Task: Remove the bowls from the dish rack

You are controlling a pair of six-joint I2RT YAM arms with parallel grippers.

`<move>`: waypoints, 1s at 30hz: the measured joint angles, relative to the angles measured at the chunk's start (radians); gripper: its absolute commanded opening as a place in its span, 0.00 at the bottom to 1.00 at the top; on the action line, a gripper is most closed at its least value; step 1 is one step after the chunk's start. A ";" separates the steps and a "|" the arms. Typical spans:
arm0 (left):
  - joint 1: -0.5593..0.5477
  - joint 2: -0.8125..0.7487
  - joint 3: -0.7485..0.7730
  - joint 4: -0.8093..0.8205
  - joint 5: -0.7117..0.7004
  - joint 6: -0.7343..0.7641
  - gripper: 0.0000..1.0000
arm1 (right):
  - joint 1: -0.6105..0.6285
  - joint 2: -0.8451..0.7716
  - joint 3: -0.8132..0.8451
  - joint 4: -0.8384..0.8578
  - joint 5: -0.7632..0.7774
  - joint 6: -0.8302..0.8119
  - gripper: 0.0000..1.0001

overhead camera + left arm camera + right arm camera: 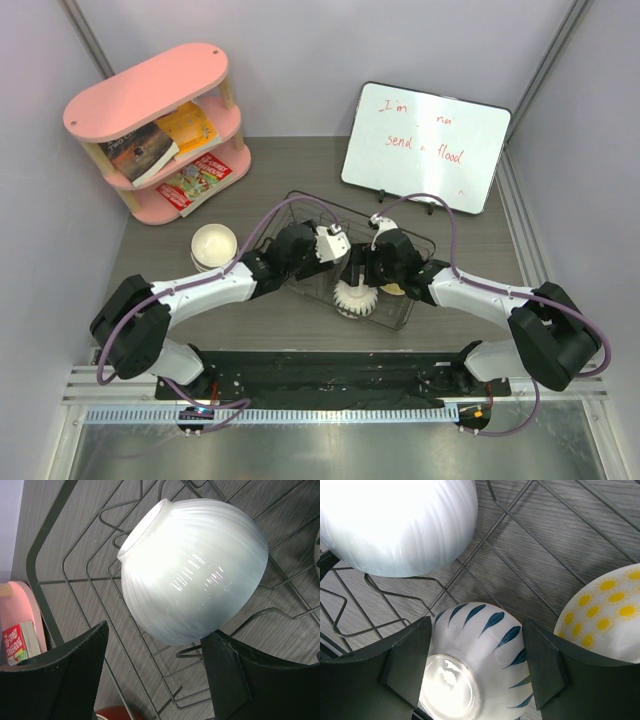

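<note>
The black wire dish rack (410, 308) sits mid-table with both grippers over it. A white ribbed bowl (353, 298) (192, 570) (395, 525) lies tipped on the rack wires (65, 582). My left gripper (330, 245) (155, 675) is open just short of it, with its right finger (230, 675) at the bowl's lower edge. My right gripper (362, 262) (475, 665) is closed on an upturned blue-and-white bowl (485, 640), a finger against each side. A yellow patterned bowl (605, 615) leans to its right. A red bowl (117, 713) peeks in below my left fingers. A cream bowl (214, 246) stands on the table left of the rack.
A pink shelf (150, 90) with books stands at the back left, also at the left edge of the left wrist view (25, 625). A whiteboard (425, 147) leans at the back right. Grey walls close in both sides.
</note>
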 measured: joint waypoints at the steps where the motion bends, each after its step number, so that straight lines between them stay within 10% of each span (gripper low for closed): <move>1: 0.003 0.005 0.007 -0.003 0.004 0.002 0.73 | 0.000 0.000 0.000 0.000 0.002 0.000 0.75; 30: 0.002 0.025 0.107 -0.133 0.161 -0.093 0.74 | -0.002 0.000 0.000 -0.004 -0.008 0.000 0.75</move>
